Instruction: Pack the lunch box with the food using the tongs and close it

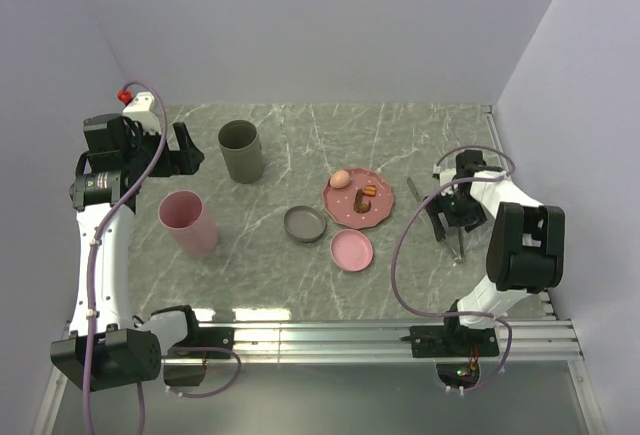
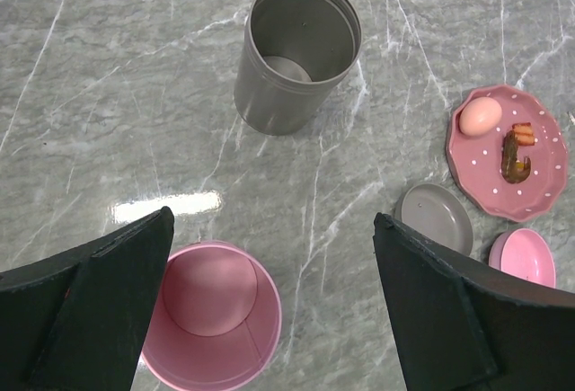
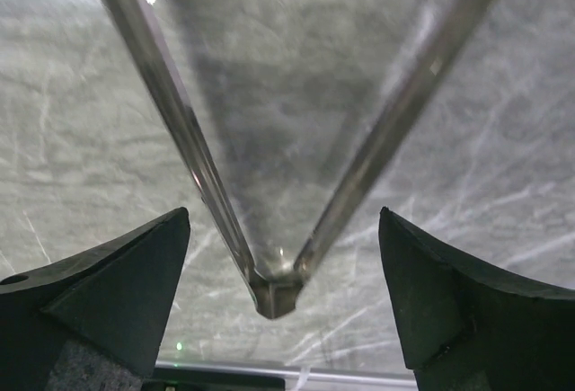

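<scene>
The grey metal tongs (image 1: 413, 190) lie on the table right of the plate. My right gripper (image 1: 447, 217) hangs low over them, open. In the right wrist view the tongs' (image 3: 205, 180) joined end sits between the jaws of the right gripper (image 3: 283, 217) with a gap on each side. The food lies on a pink dotted plate (image 1: 345, 212): a peach egg (image 1: 341, 178) and sausage bits (image 1: 369, 192). The lunch box shows as two open round tins, grey (image 1: 241, 151) and pink (image 1: 188, 222). My left gripper (image 2: 271, 218) is open, high above the pink tin (image 2: 211, 315), holding nothing.
A grey lid (image 1: 305, 223) and a pink lid (image 1: 352, 249) lie in front of the plate. The left wrist view shows the grey tin (image 2: 296, 54), egg (image 2: 479, 115) and sausage bits (image 2: 523, 135). Walls close in on three sides; a metal rail (image 1: 380, 335) runs along the near edge.
</scene>
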Controlling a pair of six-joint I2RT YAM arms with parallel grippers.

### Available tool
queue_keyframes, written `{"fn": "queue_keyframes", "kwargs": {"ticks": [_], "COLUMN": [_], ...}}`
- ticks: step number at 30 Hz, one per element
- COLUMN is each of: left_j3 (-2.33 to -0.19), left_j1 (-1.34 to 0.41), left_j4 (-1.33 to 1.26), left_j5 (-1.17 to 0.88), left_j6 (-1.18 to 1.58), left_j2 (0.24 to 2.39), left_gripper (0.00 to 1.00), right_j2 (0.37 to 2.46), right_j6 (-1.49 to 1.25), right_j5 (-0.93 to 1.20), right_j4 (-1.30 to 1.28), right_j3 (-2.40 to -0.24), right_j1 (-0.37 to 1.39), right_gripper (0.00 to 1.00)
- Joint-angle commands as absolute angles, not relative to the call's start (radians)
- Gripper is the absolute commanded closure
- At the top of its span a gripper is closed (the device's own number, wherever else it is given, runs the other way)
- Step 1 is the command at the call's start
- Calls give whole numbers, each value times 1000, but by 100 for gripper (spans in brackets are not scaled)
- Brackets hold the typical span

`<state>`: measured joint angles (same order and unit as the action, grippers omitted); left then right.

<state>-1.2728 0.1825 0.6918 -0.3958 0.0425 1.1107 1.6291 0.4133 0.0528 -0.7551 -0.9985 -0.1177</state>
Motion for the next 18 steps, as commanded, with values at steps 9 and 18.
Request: {"fn": "queue_keyframes", "kwargs": {"ticks": [9,18], "left_j3": [-1272,-1252], "left_j1": [179,181], "left_j4": [646,635], "left_j5": [-443,-459], "left_j6": [60,71], "left_j2": [1126,1124], "left_gripper": [1,1], "right_j2": [1687,1713], "right_j6": [367,344], "right_j5": [68,57], "right_j4": [-638,-584], "right_j3": [-1029,-1015], "right_j1": [-78,-71], "right_gripper": [11,16]}}
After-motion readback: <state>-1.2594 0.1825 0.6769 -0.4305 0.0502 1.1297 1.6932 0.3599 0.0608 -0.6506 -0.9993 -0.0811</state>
